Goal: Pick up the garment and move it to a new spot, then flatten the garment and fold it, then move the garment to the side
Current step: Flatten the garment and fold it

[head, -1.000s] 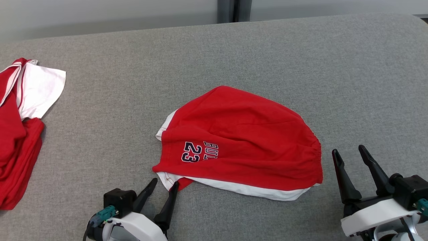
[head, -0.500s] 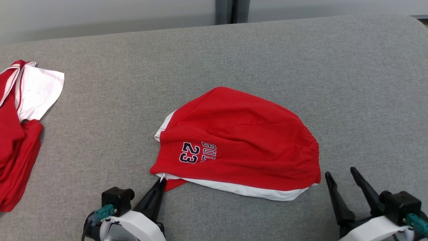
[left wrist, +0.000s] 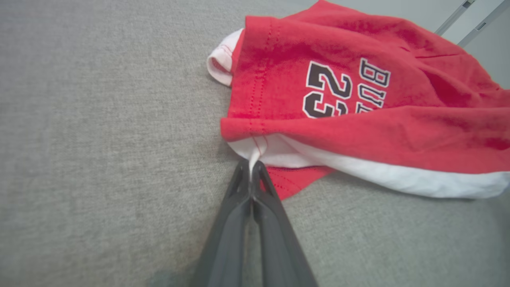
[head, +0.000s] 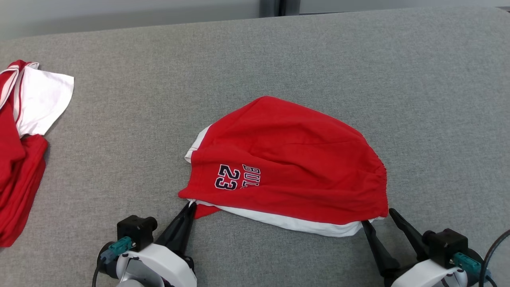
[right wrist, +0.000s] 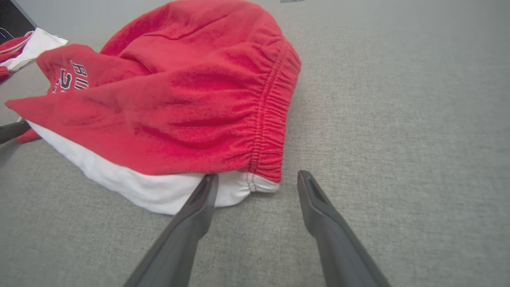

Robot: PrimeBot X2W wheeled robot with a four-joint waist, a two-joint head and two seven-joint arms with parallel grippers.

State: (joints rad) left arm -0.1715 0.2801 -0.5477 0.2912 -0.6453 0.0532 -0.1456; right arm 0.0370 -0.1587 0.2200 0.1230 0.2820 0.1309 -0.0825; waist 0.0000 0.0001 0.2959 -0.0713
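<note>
Left wrist view: the left gripper [left wrist: 252, 165] is pinched tight on the white hem corner of the red shorts [left wrist: 358, 119], at the fingertips. The right gripper [right wrist: 257, 175] gapes around the waistband corner. Pickup step, I'd say: it must close, then both lift.

I see my right end effector [right wrist: 258, 175] standing wide open, low over the grey worktop [right wrist: 398, 119]. One fingertip meets the white under-layer of the red garment [right wrist: 191, 79] (its gathered waistband corner lies between the two fingers), while the other rests over bare worktop.
</note>
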